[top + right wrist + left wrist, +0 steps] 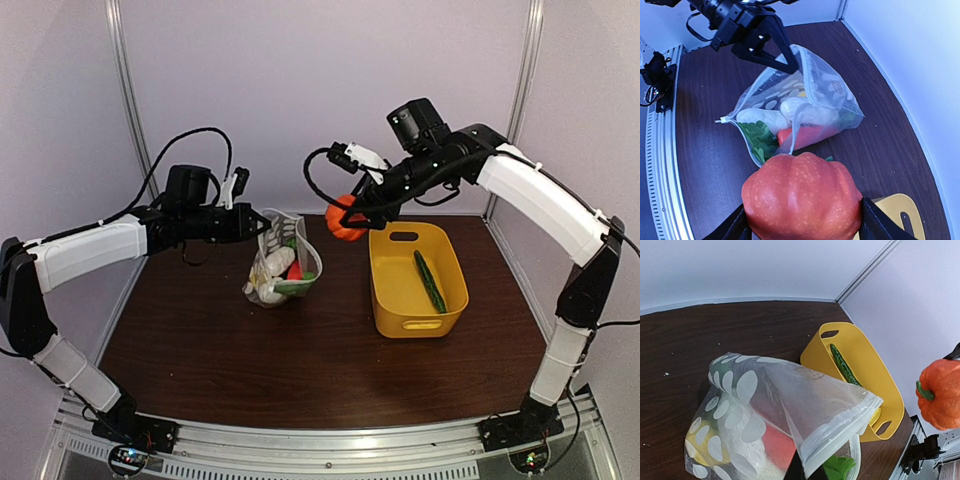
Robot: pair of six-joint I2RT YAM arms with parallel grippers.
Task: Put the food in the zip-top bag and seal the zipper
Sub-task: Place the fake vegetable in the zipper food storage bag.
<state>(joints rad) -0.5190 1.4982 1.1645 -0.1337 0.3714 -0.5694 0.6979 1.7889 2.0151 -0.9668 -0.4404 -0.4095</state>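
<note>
- We see our left tool (262, 226) clamped on the dotted clear plastic bag (283, 268), which rests on the dark brown wooden counter (300, 370).
- Our right tool (350, 212) grips an orange toy pumpkin (342, 226) aloft.
- Pale lilac walls (300, 80) surround us.

A dark brown wooden tabletop (220, 350) stands inside pale lilac-white walls (300, 80). Thin silver metal posts (125, 70) rise at the back corners. A slotted aluminium rail (330, 455) edges the near side.

The dark brown table (200, 345) carries the dotted zip-top bag (270, 282) and, near it, a yellow basket (412, 326).
</note>
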